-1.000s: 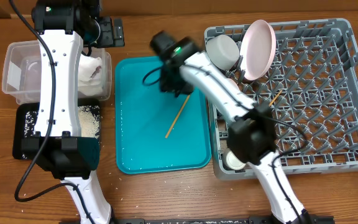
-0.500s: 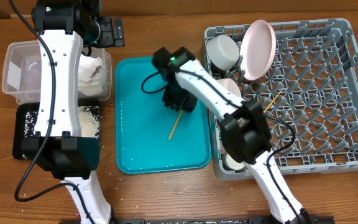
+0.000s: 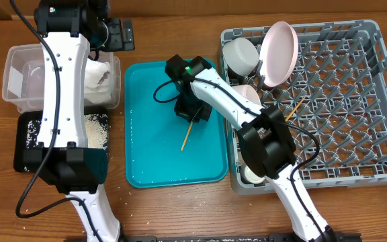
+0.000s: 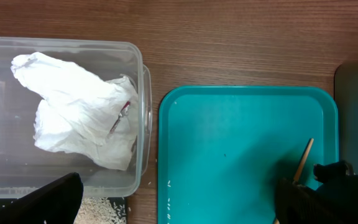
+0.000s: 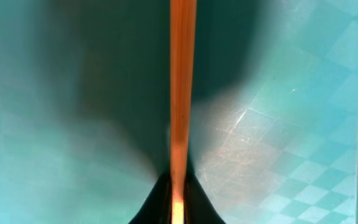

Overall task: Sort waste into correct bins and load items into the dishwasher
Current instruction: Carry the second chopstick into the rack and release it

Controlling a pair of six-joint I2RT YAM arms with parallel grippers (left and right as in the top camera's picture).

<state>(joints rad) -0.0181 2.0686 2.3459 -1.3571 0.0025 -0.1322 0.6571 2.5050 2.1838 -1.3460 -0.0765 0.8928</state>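
Left arm [image 3: 62, 87]: white shell links, black joints, black cable [image 3: 58, 81] running down its casing. Right arm [image 3: 224, 95]: same white-and-black build, green light [image 3: 192, 65] glowing at eleven-o'clock end.

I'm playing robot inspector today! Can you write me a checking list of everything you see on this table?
Surface: wooden table, teal tray in the middle.
Job's things: napkin in clear tub; rice grains in black tray; plate, bowl and rack chopstick in dish rack.
Clutter: pale specks on the teal tray.
Grippers: left gripper open, empty; right gripper shut on tray chopstick.
Cables: black cables along both arms.
Surroundings: nothing seen.
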